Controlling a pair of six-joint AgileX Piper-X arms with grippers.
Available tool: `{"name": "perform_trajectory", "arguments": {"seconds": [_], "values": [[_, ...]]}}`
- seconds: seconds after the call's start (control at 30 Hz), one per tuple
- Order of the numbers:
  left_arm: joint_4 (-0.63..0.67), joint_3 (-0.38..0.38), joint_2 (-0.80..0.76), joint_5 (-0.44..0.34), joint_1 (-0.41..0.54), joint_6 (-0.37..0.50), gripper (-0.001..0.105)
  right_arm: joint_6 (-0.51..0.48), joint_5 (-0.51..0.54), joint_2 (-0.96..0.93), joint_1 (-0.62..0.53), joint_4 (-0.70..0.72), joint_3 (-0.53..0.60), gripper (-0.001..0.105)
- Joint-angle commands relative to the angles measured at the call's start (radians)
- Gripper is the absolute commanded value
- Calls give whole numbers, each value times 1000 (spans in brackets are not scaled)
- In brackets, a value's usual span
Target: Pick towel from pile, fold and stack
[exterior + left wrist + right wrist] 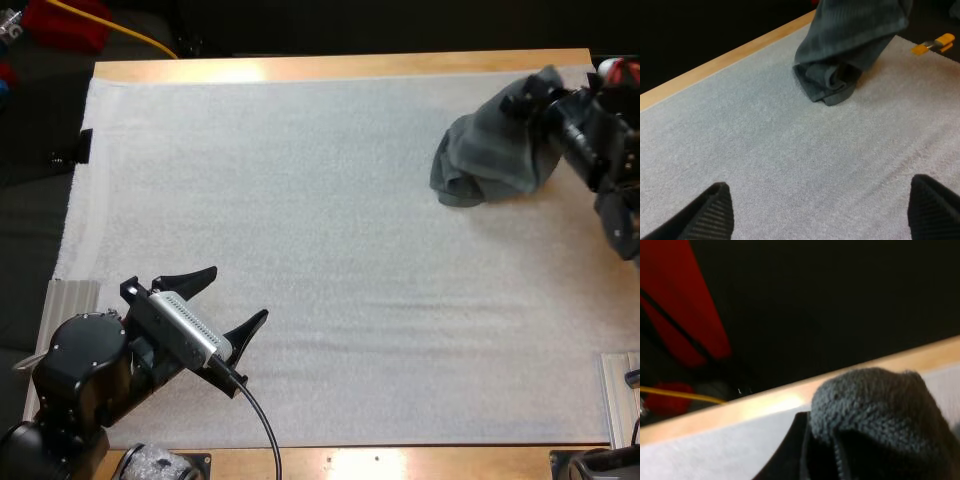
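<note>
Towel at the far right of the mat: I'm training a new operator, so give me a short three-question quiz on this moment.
1. True or false: the left gripper is open and well clear of the towel.
2. Which one holds the towel? A: the left gripper. B: the right gripper. C: neither.
3. Fill in: the towel's lower end hangs in the ____.
Key: 1 true; 2 B; 3 air.
</note>
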Motion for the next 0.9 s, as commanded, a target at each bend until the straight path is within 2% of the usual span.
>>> {"name": "perform_trajectory", "arguments": {"seconds": [0.0,0.3,0.47,0.53,0.87], "values": [[-10,-9,2,6,-5,-10,69,-15,-16,-19,1,5,-29,1],[-10,-9,2,6,-5,-10,69,-13,-52,-70,45,88,-112,1],[-10,-9,2,6,-5,-10,69,-11,-51,-96,213,199,-123,1],[-10,-9,2,6,-5,-10,69,-11,-41,-95,313,237,-123,1],[-10,-9,2,6,-5,-10,69,20,-39,-94,545,243,-123,1]]}}
